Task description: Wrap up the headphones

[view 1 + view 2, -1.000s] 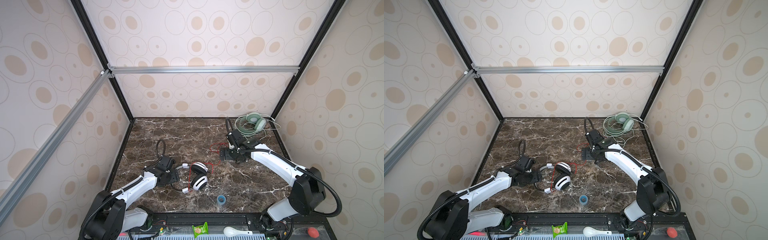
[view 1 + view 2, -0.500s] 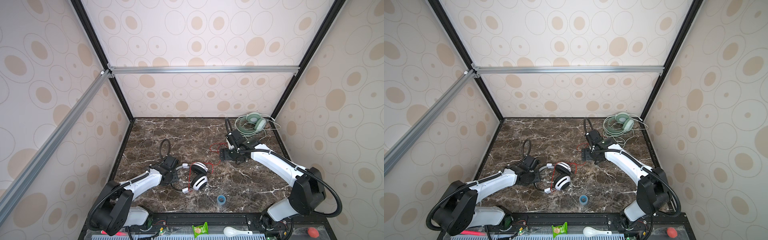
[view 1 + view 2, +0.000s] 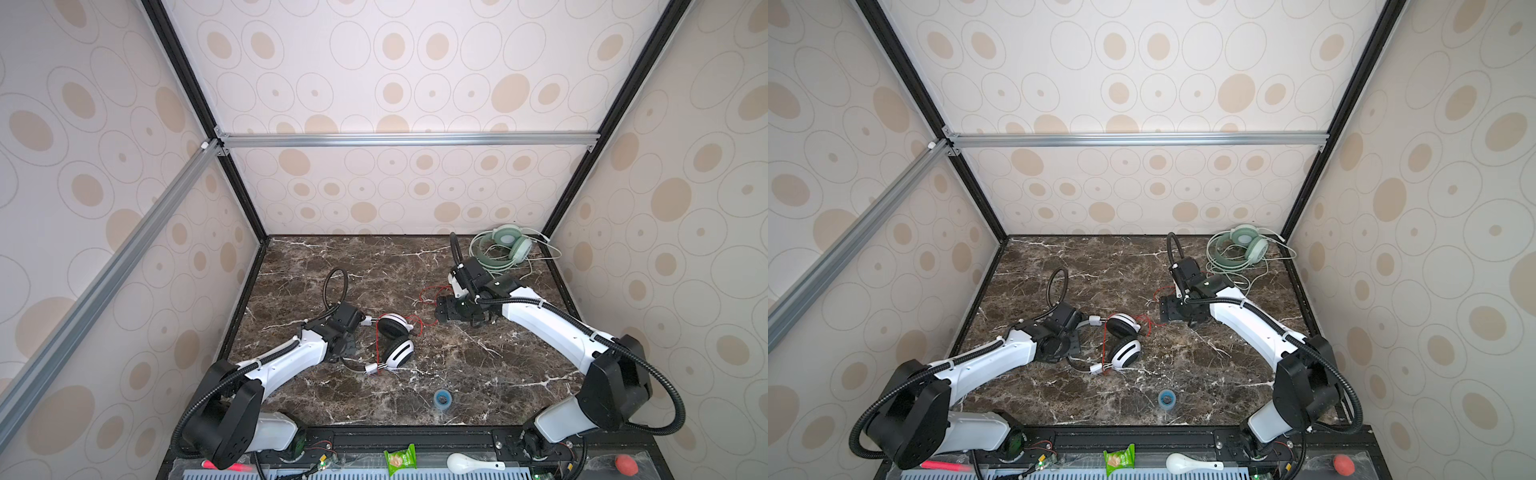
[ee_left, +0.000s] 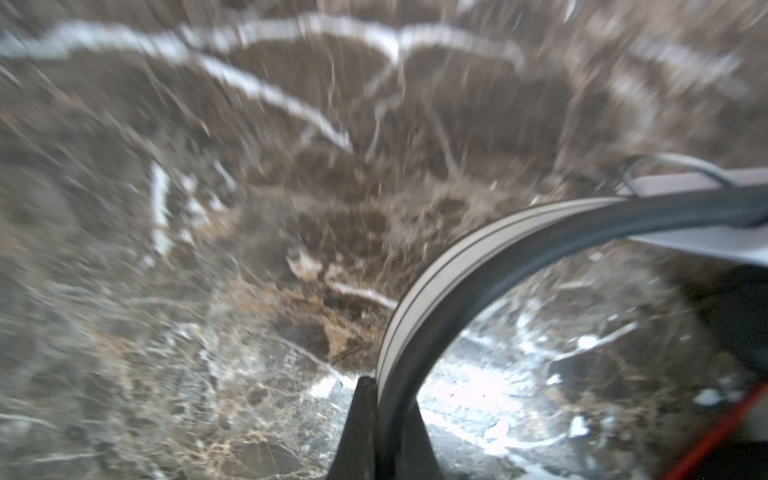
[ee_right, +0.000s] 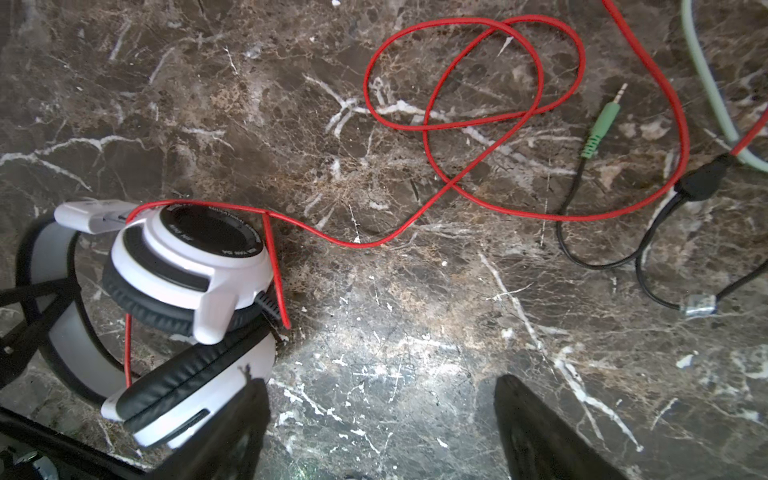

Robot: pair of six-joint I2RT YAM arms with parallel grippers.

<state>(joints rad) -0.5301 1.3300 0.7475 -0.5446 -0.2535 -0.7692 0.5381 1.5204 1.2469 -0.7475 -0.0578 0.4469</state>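
Both top views: the left arm reaches low from lower left, left gripper [image 3: 354, 344] at the white headphones [image 3: 395, 340] lying left of centre on the marble tabletop [image 3: 478, 365]; the right arm bends in from lower right, right gripper [image 3: 442, 312] low by the red cord [image 3: 428, 295]; mint headphones [image 3: 505, 246] at the tabletop's upper right. Left wrist view: jaws clamped on the grey headband [image 4: 449, 266]. Right wrist view: jaws spread wide, empty, over bare marble just beside the white earcups [image 5: 187, 266].

A robot test cell in a lab: a dark marble-patterned tabletop [image 3: 374, 266] boxed in by panels of beige-oval wallpaper [image 3: 395, 83] on a frame of black posts [image 3: 235, 178] and aluminium bars [image 3: 407, 139], with the left arm [image 3: 291, 359] and right arm [image 3: 548, 328] mounted on a rail [image 3: 415, 436] along its front edge
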